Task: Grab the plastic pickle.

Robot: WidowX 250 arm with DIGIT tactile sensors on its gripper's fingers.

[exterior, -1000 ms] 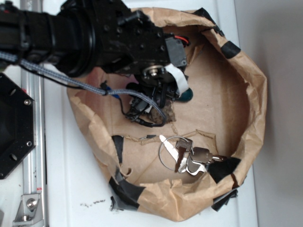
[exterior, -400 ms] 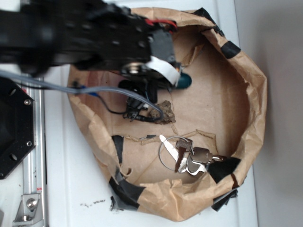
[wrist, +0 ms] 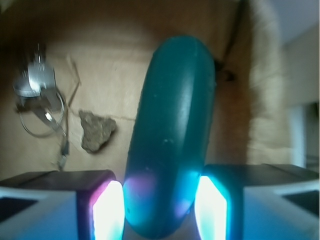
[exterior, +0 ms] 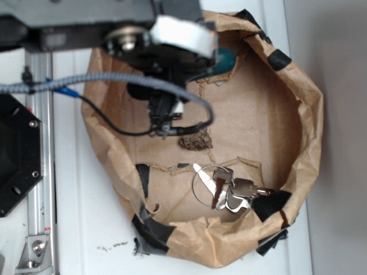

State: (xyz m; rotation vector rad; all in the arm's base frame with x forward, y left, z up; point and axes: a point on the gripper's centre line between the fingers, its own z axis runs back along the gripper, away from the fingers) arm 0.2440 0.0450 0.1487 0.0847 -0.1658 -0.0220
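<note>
Exterior view evenly lit, the arm (exterior: pixel 114 28) at 11 o'clock motion-blurred. Wrist view is soft; pincer pads (wrist: pixel 107 210) glow white-cyan, tinting the plastic pickle (wrist: pixel 170 135) pink.

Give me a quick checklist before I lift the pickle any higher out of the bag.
1. Plastic pickle sits between the gripper pads: ok, both glowing pads flank its lower end.
2. Grip centred on the pickle: not ok, held near one end, with most of its length sticking out.
3. Brown lump left behind: ok, lying on the bag floor, apart.
4. Keys left behind: ok, lying on the bag floor.
5. Cable free of the paper bag rim: cannot tell.
</note>
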